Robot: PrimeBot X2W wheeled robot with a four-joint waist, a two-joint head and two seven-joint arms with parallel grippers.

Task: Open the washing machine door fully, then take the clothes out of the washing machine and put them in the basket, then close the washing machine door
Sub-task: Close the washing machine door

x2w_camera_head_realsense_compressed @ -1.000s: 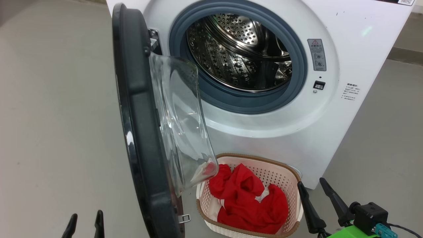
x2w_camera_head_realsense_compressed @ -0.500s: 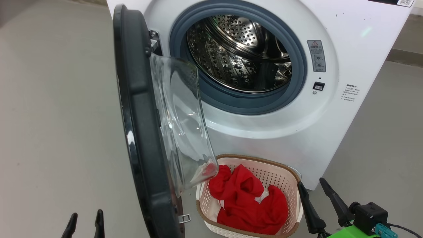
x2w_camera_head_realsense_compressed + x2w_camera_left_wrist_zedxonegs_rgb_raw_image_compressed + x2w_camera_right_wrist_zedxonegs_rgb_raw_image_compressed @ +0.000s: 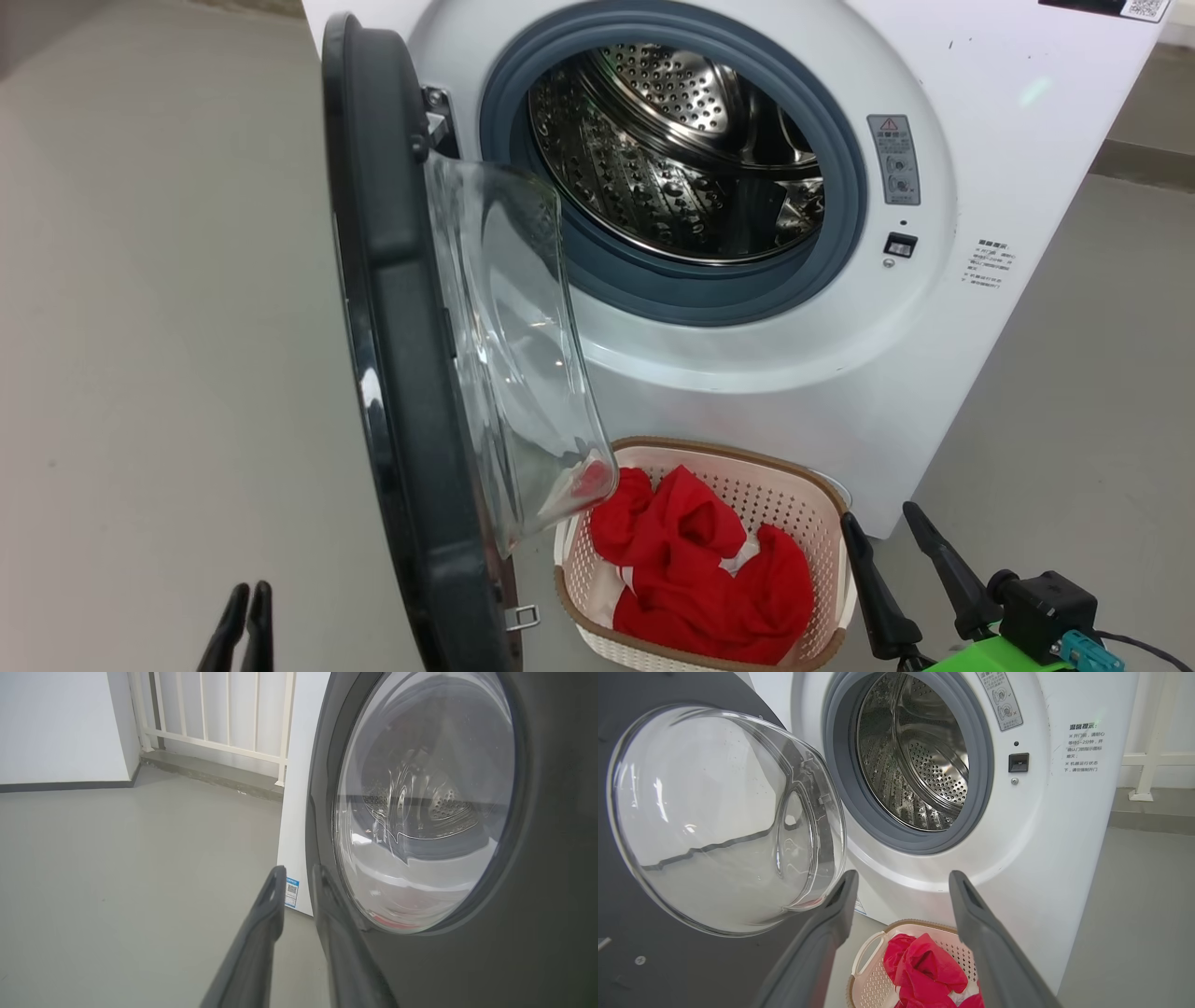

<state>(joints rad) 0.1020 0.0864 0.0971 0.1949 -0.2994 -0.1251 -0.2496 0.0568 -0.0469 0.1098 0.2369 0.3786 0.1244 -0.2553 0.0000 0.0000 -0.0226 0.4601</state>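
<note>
Left hand (image 3: 252, 590) sits at the floor's (image 3: 168, 327) near edge, fingers drawn almost together with a slim gap, gripping nothing; the left wrist view puts it just beside the outer face of the washing machine door (image 3: 392, 308), and contact cannot be judged. Right hand (image 3: 876, 513) is spread wide and empty, near the basket (image 3: 747, 453). Seen edge-on from the head, the door stands upright, swung out from the left of the washing machine (image 3: 1008, 140), its clear bulge facing right; its bottom is cut off. The drum (image 3: 672, 159) looks bare. The clothes (image 3: 709, 569) lie heaped in the basket on the floor at the machine's front foot, the basket's left corner hidden behind the bulge.
</note>
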